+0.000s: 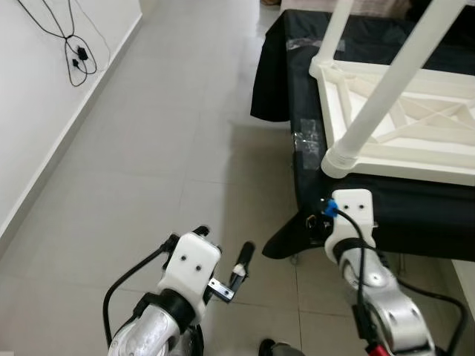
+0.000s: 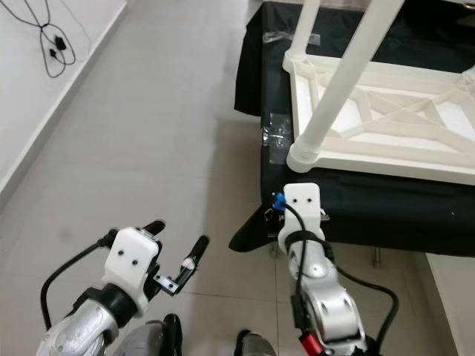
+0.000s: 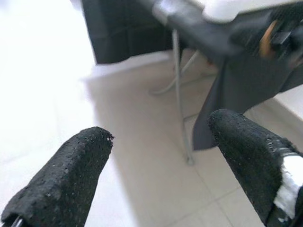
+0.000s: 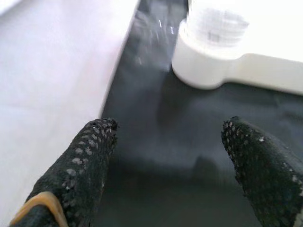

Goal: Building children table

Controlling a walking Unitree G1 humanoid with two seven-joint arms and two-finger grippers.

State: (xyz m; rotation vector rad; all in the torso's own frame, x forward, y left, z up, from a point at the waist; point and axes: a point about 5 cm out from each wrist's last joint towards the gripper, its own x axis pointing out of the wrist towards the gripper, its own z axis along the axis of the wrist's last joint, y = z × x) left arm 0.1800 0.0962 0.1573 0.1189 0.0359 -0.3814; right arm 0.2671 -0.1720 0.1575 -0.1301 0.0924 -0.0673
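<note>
Left eye view: the white children's table (image 1: 401, 126) is seen lying upside down on a worktop (image 1: 415, 211) draped in black cloth, with a white leg (image 1: 386, 89) already standing in its near corner socket. The right gripper (image 1: 318, 222) is held at the worktop's near edge, just below that socket; the left gripper (image 1: 223, 256) hangs over the tiled floor (image 1: 148, 148), well apart from the table, its fingers spread and empty.

Right eye view: the same layout is given, and the ribbed underside of the table is shown more fully, with a second leg (image 2: 308, 22) at the far corner.

Left wrist view: a metal support leg (image 3: 180, 99) under the cloth is revealed, which the head views barely show.

Right wrist view: the fingers (image 4: 85, 165) are seen parted with nothing between them, and the socket's collar (image 4: 208, 52) is shown close ahead. Probably the leg is to be tightened next; a square, centred grip on it would be advisable.
</note>
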